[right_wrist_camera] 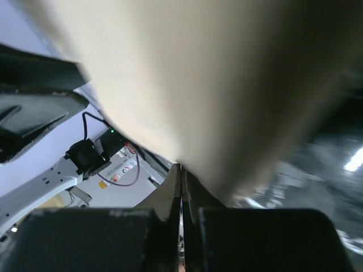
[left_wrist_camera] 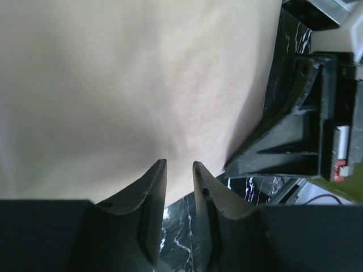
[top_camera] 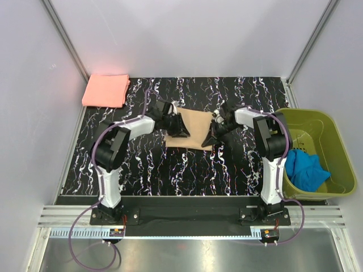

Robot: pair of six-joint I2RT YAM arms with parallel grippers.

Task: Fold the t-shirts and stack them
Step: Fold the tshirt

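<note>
Black marbled table (top_camera: 238, 164) carries the tan t-shirt (top_camera: 195, 126), which lies between both pincers. The right gripper (right_wrist_camera: 180, 166) is closed, pinching its edge; the left gripper (left_wrist_camera: 178, 164) stands slightly parted over the shirt, near the front edge. The salmon-pink t-shirt (top_camera: 106, 90) lies folded well beyond the left gripper, and an olive basket (top_camera: 340, 170) sits outside the right gripper.

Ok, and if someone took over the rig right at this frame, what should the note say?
Left gripper: jaws slightly apart at the tan t-shirt's edge, mid-table.
Right gripper: shut at its front right corner, held raised.
Done: salmon-pink t-shirt folded, far-left corner.
Left: finish folding the tan one, stack it on the pink.
Blue cloth lies in the olive-green basket.
</note>
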